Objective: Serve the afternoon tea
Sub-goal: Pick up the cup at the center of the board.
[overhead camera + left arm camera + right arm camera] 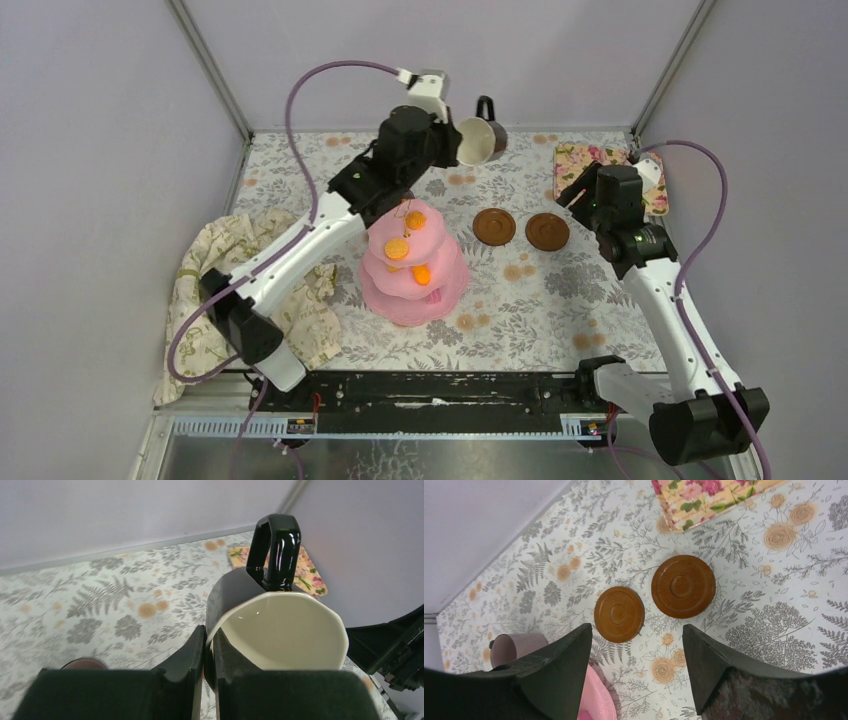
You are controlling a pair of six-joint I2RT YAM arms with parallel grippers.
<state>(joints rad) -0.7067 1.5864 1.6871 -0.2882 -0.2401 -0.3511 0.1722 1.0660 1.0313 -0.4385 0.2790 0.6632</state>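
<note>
- Patterned table cover [560, 290], one: grey ferns and orange blooms, spread over the whole work surface.
- Beige leaf-print cloth [215, 270], one: crumpled at the left edge, partly under the left arm.
- Pink cake stand [412, 285], one, three tiers: upright, left of centre, gold loop handle on top.
- Floral tray [580, 158], one: flat in the far right corner, partly behind the right arm.
- Left gripper [207, 640], one: clamped tight on the wall of a dark mug, one finger inside the rim and one outside.
- Right gripper [636, 630], one: jaws wide apart, holding nothing, hovering over the saucers.
- Dark mugs [280, 630], two in view: one on the table behind the cake stand; the other cream inside, held clear of the table near the far wall, tipped on its side, handle uppermost.
- Brown saucers, two: left saucer [619, 614] and right saucer [683, 586], side by side, near but apart, right of the cake stand.
- Orange sweets, at least three, two on the top tier and the rest on the middle tier: top sweet [415, 220], middle sweet [397, 249], lower sweet [421, 273]. Other sweets are too small to count.
</note>
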